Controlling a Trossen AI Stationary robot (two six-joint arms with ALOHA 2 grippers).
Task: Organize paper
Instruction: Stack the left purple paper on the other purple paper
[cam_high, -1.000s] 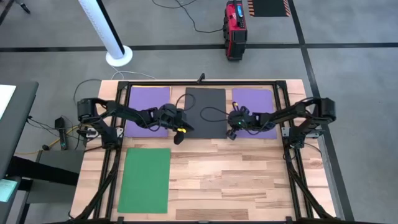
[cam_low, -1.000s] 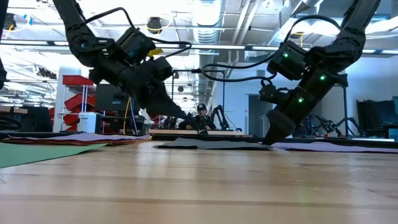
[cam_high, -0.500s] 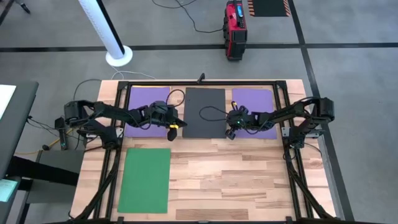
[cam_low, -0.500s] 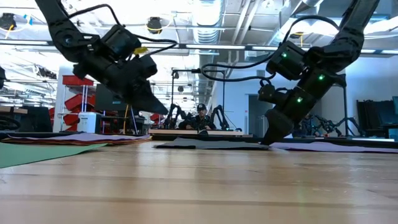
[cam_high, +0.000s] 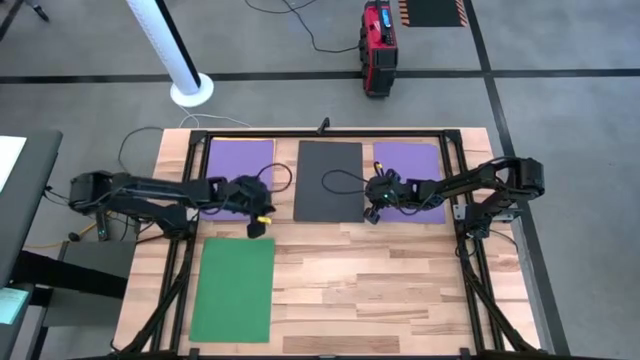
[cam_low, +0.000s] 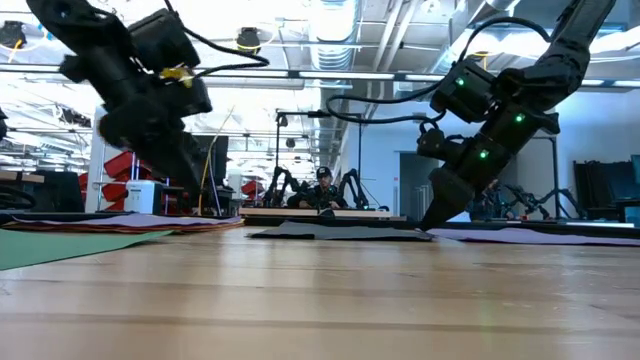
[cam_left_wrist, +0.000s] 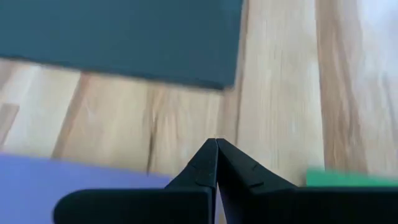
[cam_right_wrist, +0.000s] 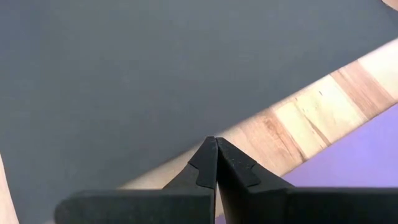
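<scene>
Four sheets of paper lie flat on the wooden table. A purple sheet (cam_high: 238, 165) is at the far left, a dark grey sheet (cam_high: 328, 180) at the far middle, a second purple sheet (cam_high: 408, 165) at the far right and a green sheet (cam_high: 233, 290) at the near left. My left gripper (cam_high: 255, 228) is shut over bare wood between the left purple sheet (cam_left_wrist: 56, 180), the dark grey sheet (cam_left_wrist: 118, 37) and the green sheet (cam_left_wrist: 348, 179). My right gripper (cam_high: 372, 215) is shut, tips down, at the dark grey sheet's near right corner (cam_right_wrist: 155, 149). My right gripper points its shut fingertips (cam_low: 428, 222) down, slanting from the table's right, at the dark grey sheet's right edge near its near corner. I cannot tell whether they touch the sheet or the wood beside it. The sheet lies flat.
Black frame rails (cam_high: 455, 200) run along the table's left, far and right sides. A thin cable (cam_high: 335, 178) hangs over the dark grey sheet. Bare wood (cam_high: 380, 290) fills the near right part of the table. A person (cam_low: 322, 185) sits far off in the room behind.
My left gripper has drawn away from the dark grey sheet's near left corner, going toward the table's left and a little toward its near edge, to just above the green sheet's far right corner. The sheets lie as before.
</scene>
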